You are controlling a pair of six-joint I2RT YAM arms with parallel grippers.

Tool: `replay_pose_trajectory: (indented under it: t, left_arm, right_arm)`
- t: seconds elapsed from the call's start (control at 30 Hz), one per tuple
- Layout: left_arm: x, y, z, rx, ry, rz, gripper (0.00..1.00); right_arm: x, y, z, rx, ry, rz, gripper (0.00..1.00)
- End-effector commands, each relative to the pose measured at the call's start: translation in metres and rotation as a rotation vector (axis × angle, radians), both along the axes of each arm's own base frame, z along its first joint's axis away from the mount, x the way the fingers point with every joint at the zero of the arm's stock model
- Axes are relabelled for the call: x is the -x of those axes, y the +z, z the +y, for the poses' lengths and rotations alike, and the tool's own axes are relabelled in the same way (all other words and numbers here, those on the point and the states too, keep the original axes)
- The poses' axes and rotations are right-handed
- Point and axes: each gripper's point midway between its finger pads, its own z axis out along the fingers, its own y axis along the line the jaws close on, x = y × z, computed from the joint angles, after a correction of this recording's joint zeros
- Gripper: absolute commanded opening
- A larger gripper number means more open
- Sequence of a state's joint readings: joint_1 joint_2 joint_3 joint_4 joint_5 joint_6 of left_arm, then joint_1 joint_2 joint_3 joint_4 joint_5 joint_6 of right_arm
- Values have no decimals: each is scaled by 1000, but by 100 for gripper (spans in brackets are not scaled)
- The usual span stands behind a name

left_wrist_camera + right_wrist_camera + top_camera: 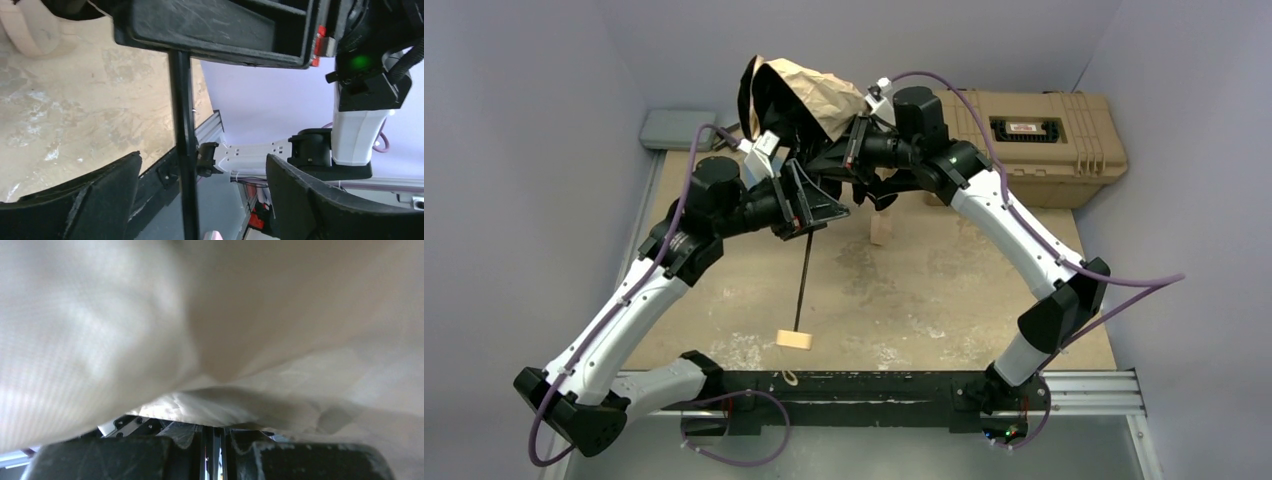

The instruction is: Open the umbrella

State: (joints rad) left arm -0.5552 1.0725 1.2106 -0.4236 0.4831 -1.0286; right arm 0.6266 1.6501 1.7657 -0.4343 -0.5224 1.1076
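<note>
Tan table [944,290], pale purple walls [524,150]. The umbrella [819,95] is up high at the back, its cloth bunched. Its black stick [804,285] slants down to the cream handle [794,340] in the air. The left gripper [204,162] is wide open around the stick. The right gripper [214,442] pinches the cloth.

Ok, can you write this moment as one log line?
umbrella: not open, canopy bunched | left gripper: open around shaft | right gripper: shut at canopy | handle: in the air
</note>
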Motion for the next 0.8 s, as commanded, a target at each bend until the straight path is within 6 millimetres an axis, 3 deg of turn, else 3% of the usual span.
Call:
replay_pose_trajectory:
  t: [0.0, 0.03, 0.1, 0.13, 0.17, 0.2, 0.37, 0.4, 0.43, 0.47, 0.53, 0.63, 0.77]
  left_arm:
    - [-5, 2, 12, -78, 29, -94, 80]
    - [-6, 3, 11, -74, 28, -100, 73]
    - [-7, 3, 10, -68, 25, -103, 50]
    - [-6, 4, 9, -61, 19, -106, 34]
    - [-6, 4, 9, -58, 21, -105, 12]
    - [-7, 2, 10, -59, 33, -94, 0]
    - [-1, 8, 12, 1, 55, -77, 0]
    - [0, 11, 13, 17, 64, -70, 0]
    - [0, 14, 13, 37, 75, -61, 0]
    - [1, 18, 13, 62, 84, -53, 0]
    - [1, 29, 15, 114, 112, -40, 0]
    - [-3, 43, 18, 178, 158, -29, 0]
    - [-9, 56, 14, 221, 164, -29, 0]
  right_arm:
    - [22, 57, -5, -82, 86, -161, 0]
    - [23, 57, -5, -81, 92, -162, 0]
    - [23, 57, -4, -79, 98, -163, 0]
    - [23, 57, -3, -80, 98, -163, 0]
    - [23, 57, -3, -81, 99, -163, 0]
    - [23, 57, -3, -80, 99, -164, 0]
    - [23, 48, -3, -74, 112, -179, 0]
    - [22, 45, -3, -68, 113, -179, 10]
    - [22, 40, -4, -57, 116, -176, 43]
    - [20, 36, -6, -36, 109, -175, 62]
    - [15, 31, -14, 11, 76, -187, 76]
    - [7, 31, -33, 37, -19, -199, 76]
    - [3, 34, -39, -9, -101, -182, 63]
